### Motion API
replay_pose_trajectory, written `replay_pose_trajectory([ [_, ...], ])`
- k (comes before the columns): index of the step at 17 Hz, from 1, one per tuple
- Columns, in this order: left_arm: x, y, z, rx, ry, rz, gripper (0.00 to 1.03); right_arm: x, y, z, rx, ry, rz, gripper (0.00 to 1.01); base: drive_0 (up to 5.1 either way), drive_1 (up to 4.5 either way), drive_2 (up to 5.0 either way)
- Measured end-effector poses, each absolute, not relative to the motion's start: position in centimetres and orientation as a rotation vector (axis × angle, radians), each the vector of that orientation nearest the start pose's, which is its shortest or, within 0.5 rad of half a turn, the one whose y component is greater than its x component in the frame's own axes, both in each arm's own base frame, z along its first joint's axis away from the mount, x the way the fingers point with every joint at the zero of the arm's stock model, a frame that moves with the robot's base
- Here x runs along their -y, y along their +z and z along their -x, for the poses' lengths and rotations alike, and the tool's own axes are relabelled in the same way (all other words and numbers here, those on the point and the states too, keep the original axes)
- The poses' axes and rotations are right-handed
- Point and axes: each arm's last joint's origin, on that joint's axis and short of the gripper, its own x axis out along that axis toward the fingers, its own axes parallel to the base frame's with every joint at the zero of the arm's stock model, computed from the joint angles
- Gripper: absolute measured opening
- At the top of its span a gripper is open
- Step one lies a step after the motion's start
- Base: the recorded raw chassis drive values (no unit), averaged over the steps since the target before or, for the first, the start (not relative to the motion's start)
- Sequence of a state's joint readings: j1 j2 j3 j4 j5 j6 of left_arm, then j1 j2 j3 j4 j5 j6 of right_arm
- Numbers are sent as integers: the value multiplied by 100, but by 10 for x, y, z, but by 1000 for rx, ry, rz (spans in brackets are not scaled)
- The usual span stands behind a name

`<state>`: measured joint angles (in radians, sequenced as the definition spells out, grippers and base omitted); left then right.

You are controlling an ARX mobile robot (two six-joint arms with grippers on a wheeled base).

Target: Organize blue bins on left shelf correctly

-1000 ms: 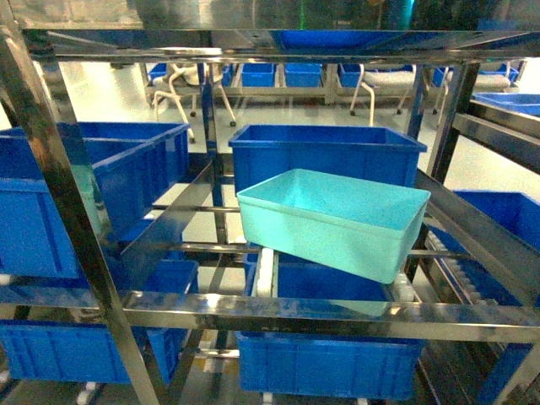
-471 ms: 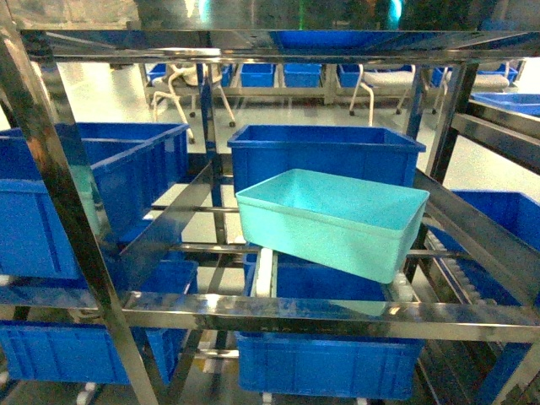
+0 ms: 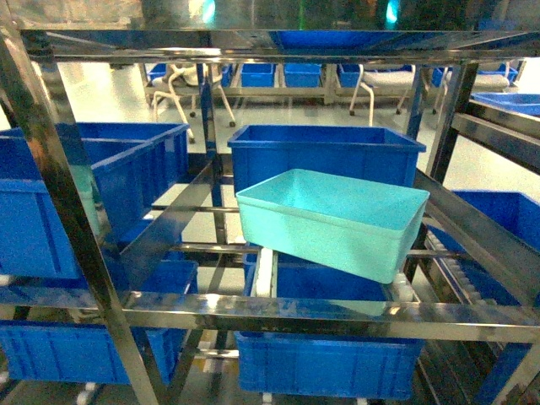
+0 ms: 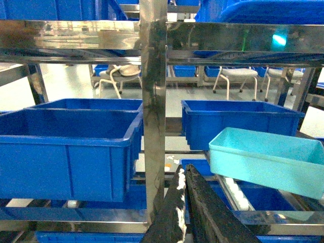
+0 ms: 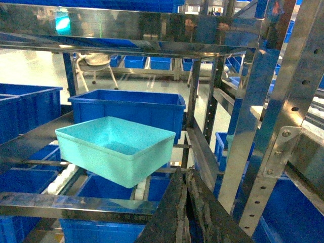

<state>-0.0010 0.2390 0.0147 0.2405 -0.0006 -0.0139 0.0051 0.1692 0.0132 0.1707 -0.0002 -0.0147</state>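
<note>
**Both arms held short of the shelf, pale bin askew on the middle tier**

Nearest to us, our left gripper [image 4: 183, 174] rises from the bottom edge of its wrist view, its dark jaws pressed together and holding nothing, tips pointing up and forward at the shelf's [image 3: 253, 310] front upright. Our right gripper [image 5: 185, 178] sits the same way in its own view: jaws pressed together, empty, aimed at the gap just right of the pale bin. Neither arm shows in the head view, and neither touches the rack or a bin.

Just past the front rail, the pale bin [image 3: 333, 221] rests on the middle tier's roller tracks, open side up, turned at an angle to the rails and tilted, its near right corner lowest. Directly behind it stands a dark crate [image 3: 325, 156], squared to the shelf, close to the pale bin's far rim. A second crate [image 3: 84, 190] sits to the left on the same tier, well apart from the pale bin. More crates fill the tier below.

Farthest off, beyond the rack, we see chairs [image 3: 190, 84] on the floor.
</note>
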Motion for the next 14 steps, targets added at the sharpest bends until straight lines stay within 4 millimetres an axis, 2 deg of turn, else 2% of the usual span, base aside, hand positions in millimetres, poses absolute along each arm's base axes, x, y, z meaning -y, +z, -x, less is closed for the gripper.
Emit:
replay_pose_trajectory([
  [2,0,172,-111,18,-1,14,2,-1,165,-102,-35,6,15,2,0,0,0],
  [4,0,171,-109,13,-3,14,2,-1,169,-97,14,6,15,2,0,0,0],
  [7,0,164,-99,-38,-1,14,2,-1,168,-97,6,6,15,2,0,0,0],
  [8,0,170,-97,21,-1,14,2,-1,168,-97,6,5,15,2,0,0,0],
  [14,0,167,-97,0,0,14,2,-1,168,-97,5,6,15,2,0,0,0],
])
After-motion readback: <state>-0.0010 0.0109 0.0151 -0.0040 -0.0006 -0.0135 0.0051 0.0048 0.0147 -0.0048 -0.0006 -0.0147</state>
